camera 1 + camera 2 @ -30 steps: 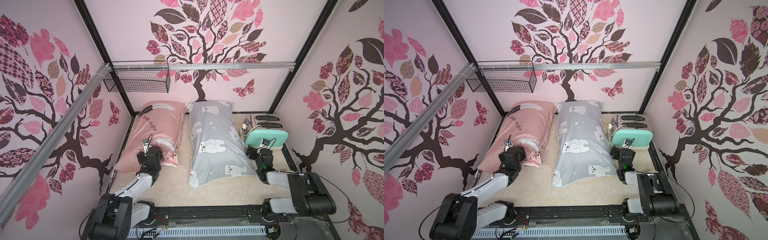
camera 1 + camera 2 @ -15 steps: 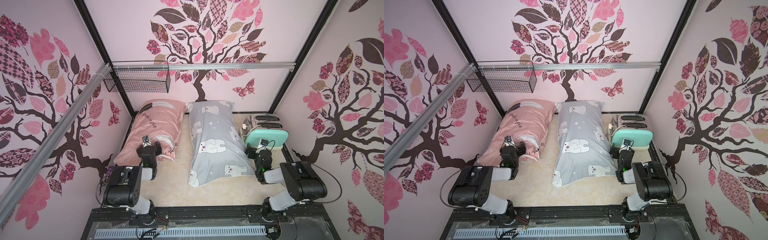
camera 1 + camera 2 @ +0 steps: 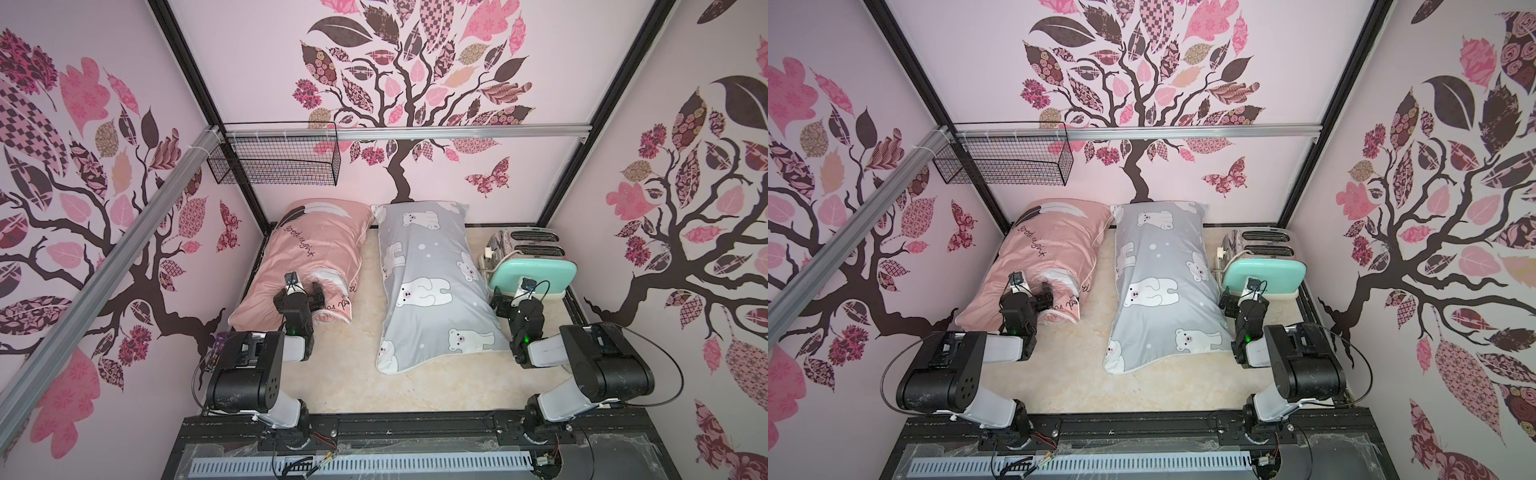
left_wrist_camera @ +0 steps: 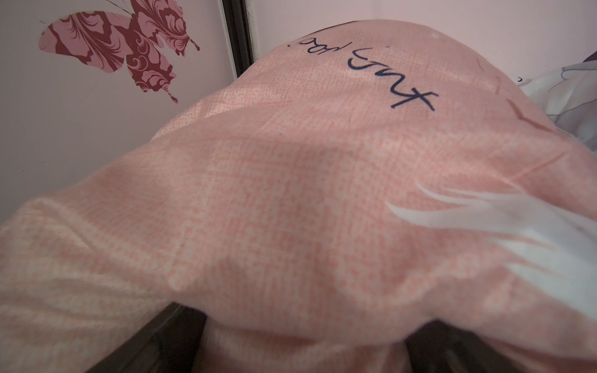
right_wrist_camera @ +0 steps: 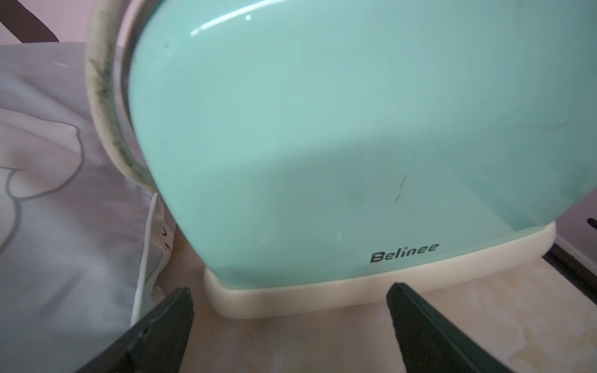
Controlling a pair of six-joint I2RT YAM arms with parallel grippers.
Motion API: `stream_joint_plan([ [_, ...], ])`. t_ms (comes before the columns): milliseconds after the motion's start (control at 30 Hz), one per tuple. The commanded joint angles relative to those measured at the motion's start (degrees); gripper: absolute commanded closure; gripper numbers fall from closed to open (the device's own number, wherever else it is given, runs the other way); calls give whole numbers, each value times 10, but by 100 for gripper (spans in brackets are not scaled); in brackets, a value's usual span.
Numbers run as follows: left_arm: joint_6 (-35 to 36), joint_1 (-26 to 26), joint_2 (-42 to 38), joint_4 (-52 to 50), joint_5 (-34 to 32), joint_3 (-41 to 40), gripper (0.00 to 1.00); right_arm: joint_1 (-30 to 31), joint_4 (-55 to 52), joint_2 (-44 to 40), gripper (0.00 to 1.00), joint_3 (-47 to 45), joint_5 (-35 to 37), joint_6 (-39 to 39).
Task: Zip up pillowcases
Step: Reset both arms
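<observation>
Okay, neither zip was visible in any view, so how far the task had got was hard to call. The dusty pink stuffed pillowcase with feather print and "good night" script point(image 3: 316, 253) lay lengthwise on the left of the cream marbled bench point(image 3: 415, 386). The grey stuffed pillowcase with white polar bears point(image 3: 428, 282) lay beside it in the middle. I could not tell whether either was zipped; my guess was that both remained to be checked or closed.

The left gripper point(image 3: 300, 293) sat on the near end of the pink one, jaws spread wide. In the left wrist view the pink fabric point(image 4: 290, 193) bulged over the dark jaws, and nothing looked pinched. The right gripper point(image 5: 290, 294) had its jaws wide and empty, low over bare bench. It faced the mint green glossy toaster with cream base point(image 5: 323, 129), with the grey pillowcase's white-piped edge point(image 5: 64, 226) just beside it.

Edges and room:
- The pink pillowcase was tight against the left frame.
- Both far ends were up against the back wall.
- Only a narrow strip of bench showed between the two.
- The grey one's right edge ran just beside the mint toaster, with a silver two-slot toaster point(image 3: 523, 241) behind it. That made the right side cramped, and a sweep there would likely clip the toaster.
- Open bench was mostly in front of the near ends, by the arm bases.
- The black wire basket point(image 3: 274, 162) hung on the wall well above the bench, so probably no obstacle.
</observation>
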Motion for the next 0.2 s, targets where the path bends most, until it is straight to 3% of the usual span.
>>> stream_joint_plan([
  [0, 2, 1, 13, -8, 17, 5, 2, 12, -12, 0, 0, 27, 20, -16],
  [167, 2, 1, 13, -8, 17, 5, 2, 13, 1, -5, 1, 18, 20, -15],
])
